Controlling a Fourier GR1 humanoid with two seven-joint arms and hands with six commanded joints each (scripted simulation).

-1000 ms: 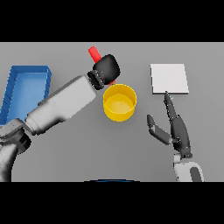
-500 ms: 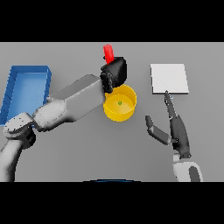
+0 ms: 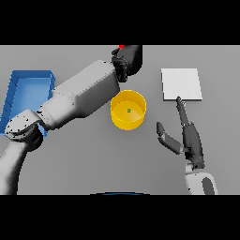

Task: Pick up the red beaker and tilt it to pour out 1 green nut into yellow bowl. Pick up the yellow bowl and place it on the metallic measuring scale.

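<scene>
Sitting mid-table, the yellow bowl [image 3: 128,110] holds one green nut [image 3: 128,111]. At the table's far edge the left robot hand [image 3: 128,61] is clenched round the red beaker [image 3: 122,47], barely peeking out. The blue tray [image 3: 14,93] hugs the left edge. The right robot hand [image 3: 187,138] hovers, fingers straight, just before the metallic scale [image 3: 182,84].

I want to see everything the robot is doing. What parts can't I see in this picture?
- Red beaker, head view: only a sliver shows; the left robot hand and the picture's top edge hide the rest, so its contents are hidden.
- Blue tray, head view: the left arm covers its right corner.
- Green nut in the yellow bowl: too small to show its shape.
- The right robot hand is in plain sight.
</scene>
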